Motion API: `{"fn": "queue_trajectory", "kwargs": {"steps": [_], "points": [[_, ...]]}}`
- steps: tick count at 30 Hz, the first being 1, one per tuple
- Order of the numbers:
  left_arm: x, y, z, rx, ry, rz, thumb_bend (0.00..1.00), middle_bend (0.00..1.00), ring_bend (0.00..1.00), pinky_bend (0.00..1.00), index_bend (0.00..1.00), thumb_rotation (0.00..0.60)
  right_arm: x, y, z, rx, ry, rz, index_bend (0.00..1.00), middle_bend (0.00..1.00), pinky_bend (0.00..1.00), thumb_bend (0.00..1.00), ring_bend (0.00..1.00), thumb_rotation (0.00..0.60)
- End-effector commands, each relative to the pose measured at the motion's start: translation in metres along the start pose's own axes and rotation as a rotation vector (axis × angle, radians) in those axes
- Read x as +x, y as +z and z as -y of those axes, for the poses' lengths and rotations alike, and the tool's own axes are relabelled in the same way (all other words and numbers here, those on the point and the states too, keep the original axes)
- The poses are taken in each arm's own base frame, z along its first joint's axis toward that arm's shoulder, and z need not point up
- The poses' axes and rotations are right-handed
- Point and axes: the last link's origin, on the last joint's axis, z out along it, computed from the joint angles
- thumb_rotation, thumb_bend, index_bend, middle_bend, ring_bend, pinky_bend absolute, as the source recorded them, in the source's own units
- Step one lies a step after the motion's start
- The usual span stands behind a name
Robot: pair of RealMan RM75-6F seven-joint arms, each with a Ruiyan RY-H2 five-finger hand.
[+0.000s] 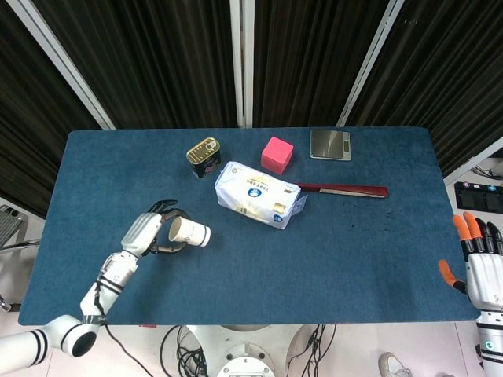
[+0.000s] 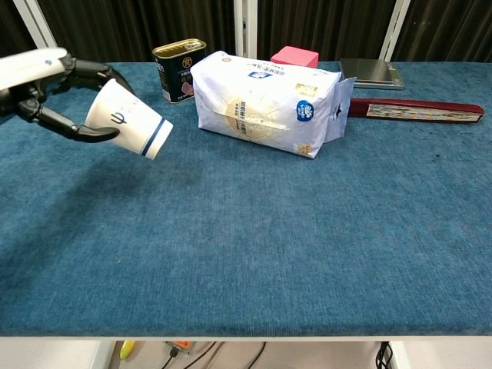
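Observation:
My left hand (image 1: 151,232) grips a white paper cup (image 1: 189,232) with a blue band, lifted off the blue table and tipped on its side with its base pointing right. The chest view shows the same left hand (image 2: 46,84) at the far left, its dark fingers wrapped around the cup (image 2: 129,120). To the right of the cup lies a white and blue packet (image 1: 258,193). My right hand (image 1: 481,271) hangs off the table's right edge with its orange-tipped fingers spread and nothing in it.
A gold-topped tin (image 1: 203,156), a pink cube (image 1: 277,154) and a small grey scale (image 1: 330,144) stand along the back of the blue table (image 1: 346,243). A long dark red folded fan (image 1: 346,190) lies right of the packet.

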Motion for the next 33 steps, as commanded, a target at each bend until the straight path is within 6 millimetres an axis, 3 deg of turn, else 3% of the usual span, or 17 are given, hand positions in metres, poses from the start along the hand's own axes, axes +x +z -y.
{"fn": "queue_trajectory", "kwargs": {"steps": [1,10,16,19,27,33], "points": [[-0.023,-0.009,0.03,0.007,-0.112,-0.013,0.26,0.46,0.11,0.1,0.42,0.6,0.0,0.001,-0.002,-0.008,-0.008,-0.006,0.0,0.0,0.0,0.27,0.0,0.6],[-0.028,-0.013,0.042,-0.007,-0.117,0.007,0.26,0.41,0.08,0.09,0.34,0.6,-0.004,0.003,-0.004,-0.023,-0.018,-0.007,0.0,0.0,0.0,0.27,0.0,0.6],[-0.024,-0.016,0.044,-0.054,-0.072,0.028,0.26,0.21,0.01,0.09,0.12,0.6,-0.003,0.004,-0.004,-0.015,-0.015,-0.016,0.0,0.0,0.0,0.27,0.0,0.6],[-0.02,-0.017,0.043,-0.079,-0.04,0.021,0.26,0.16,0.0,0.09,0.1,0.6,-0.003,0.004,-0.004,-0.014,-0.01,-0.016,0.0,0.0,0.0,0.27,0.0,0.6],[-0.013,-0.02,0.041,-0.1,0.016,0.03,0.26,0.15,0.0,0.09,0.1,0.6,-0.003,0.004,-0.002,-0.006,-0.011,-0.008,0.0,0.0,0.0,0.27,0.0,0.6],[0.002,-0.018,0.018,-0.187,0.219,-0.011,0.26,0.13,0.0,0.08,0.1,0.6,0.0,0.003,-0.004,-0.009,-0.011,-0.022,0.0,0.0,0.0,0.27,0.0,0.6]]}}
